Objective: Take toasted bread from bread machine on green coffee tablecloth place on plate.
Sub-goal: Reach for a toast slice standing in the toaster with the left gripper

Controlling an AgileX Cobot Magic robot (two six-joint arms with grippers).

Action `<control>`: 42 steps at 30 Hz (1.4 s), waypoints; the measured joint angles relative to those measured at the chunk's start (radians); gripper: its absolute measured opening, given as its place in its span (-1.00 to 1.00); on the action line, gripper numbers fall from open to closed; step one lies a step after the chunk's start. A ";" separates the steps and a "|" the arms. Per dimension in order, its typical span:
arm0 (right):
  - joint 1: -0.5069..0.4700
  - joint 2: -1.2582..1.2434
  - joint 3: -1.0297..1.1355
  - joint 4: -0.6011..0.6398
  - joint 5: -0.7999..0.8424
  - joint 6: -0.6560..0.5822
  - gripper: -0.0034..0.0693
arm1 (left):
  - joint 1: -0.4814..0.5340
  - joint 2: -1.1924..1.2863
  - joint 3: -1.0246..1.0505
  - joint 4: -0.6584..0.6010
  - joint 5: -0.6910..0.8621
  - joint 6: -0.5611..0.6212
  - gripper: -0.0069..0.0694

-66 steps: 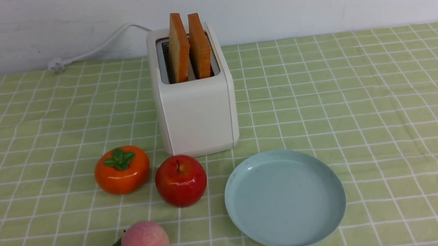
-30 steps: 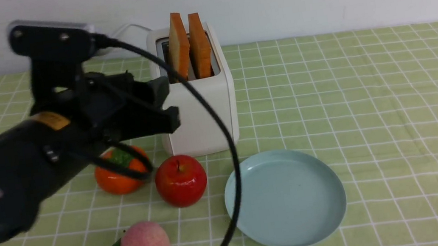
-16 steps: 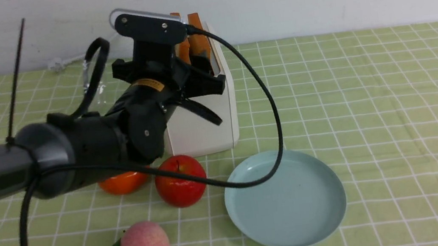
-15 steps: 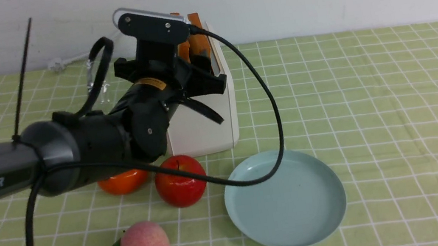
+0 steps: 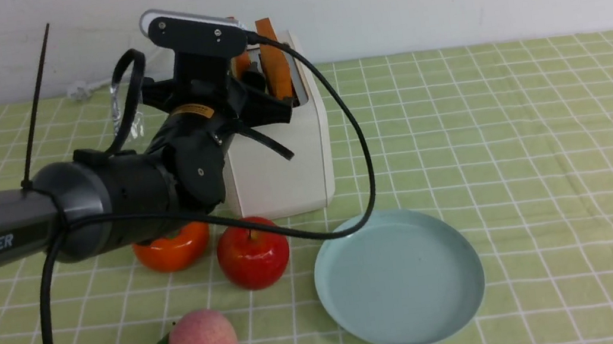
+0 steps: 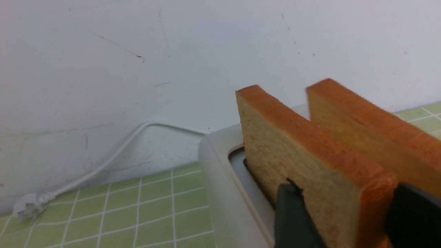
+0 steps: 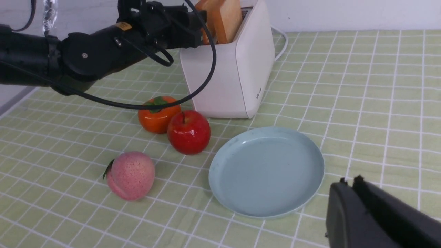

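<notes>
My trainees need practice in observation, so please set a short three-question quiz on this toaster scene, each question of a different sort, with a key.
1. True or false: the round pale blue plate already holds toast.
2. Which fruit lies nearest the plate? A pink peach; B shiny red apple; C orange persimmon.
3. Which golden toast slice in the boxy cream-white toaster does the left gripper straddle?
Key: 1 false; 2 B; 3 the slice on the robot's left.
</notes>
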 joint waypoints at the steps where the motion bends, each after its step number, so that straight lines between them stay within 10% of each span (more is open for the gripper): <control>1: 0.000 0.000 0.000 0.000 -0.001 0.000 -0.81 | 0.001 0.000 0.000 0.000 0.015 -0.004 0.13; 18: 0.001 0.000 0.000 0.042 0.000 0.000 -0.78 | 0.008 0.059 -0.059 0.099 0.030 -0.169 0.01; 26: 0.001 0.000 -0.001 0.063 0.004 0.000 -0.77 | 0.010 0.080 -0.068 0.033 0.030 -0.172 -0.58; 42: 0.001 0.000 -0.001 0.073 -0.004 0.000 -0.77 | 0.012 -0.167 -0.068 -0.005 0.109 -0.131 -0.58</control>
